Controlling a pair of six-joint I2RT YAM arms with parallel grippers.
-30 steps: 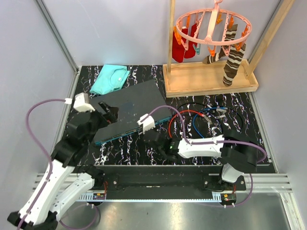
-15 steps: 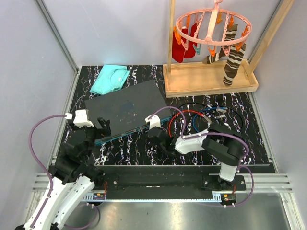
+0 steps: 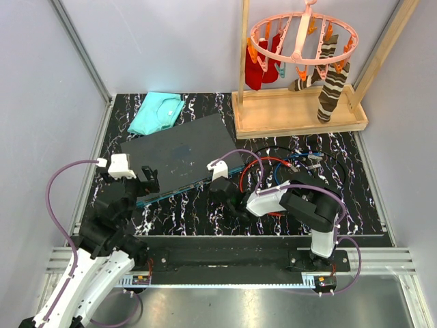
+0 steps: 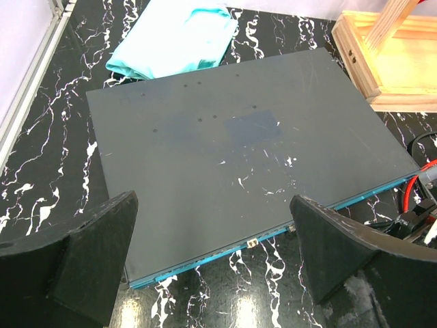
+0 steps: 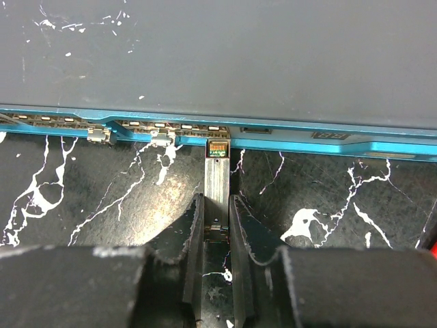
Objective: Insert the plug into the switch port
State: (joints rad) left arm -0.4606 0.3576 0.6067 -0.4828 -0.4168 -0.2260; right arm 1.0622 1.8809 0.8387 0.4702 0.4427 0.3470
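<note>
The switch (image 3: 179,152) is a flat dark grey box lying at an angle on the black marbled table. Its teal front edge (image 5: 287,143) carries a row of small sockets. My right gripper (image 5: 216,202) is shut on a slim metal plug (image 5: 217,176). The plug points straight at the teal edge and its tip sits at the mouth of a socket (image 5: 217,149); how deep it sits I cannot tell. In the top view that gripper (image 3: 218,186) is against the switch's near edge. My left gripper (image 4: 218,273) is open and empty, just short of the switch's near left corner (image 3: 146,179).
A folded teal cloth (image 3: 157,111) lies behind the switch. A wooden rack base (image 3: 297,113) with a pink peg hanger and socks (image 3: 304,41) stands at the back right. Red, blue and black cables (image 3: 287,167) lie coiled right of the switch.
My left gripper has pulled back off the switch's top toward the near left. My right arm has folded up and brought the plug to the teal edge.
</note>
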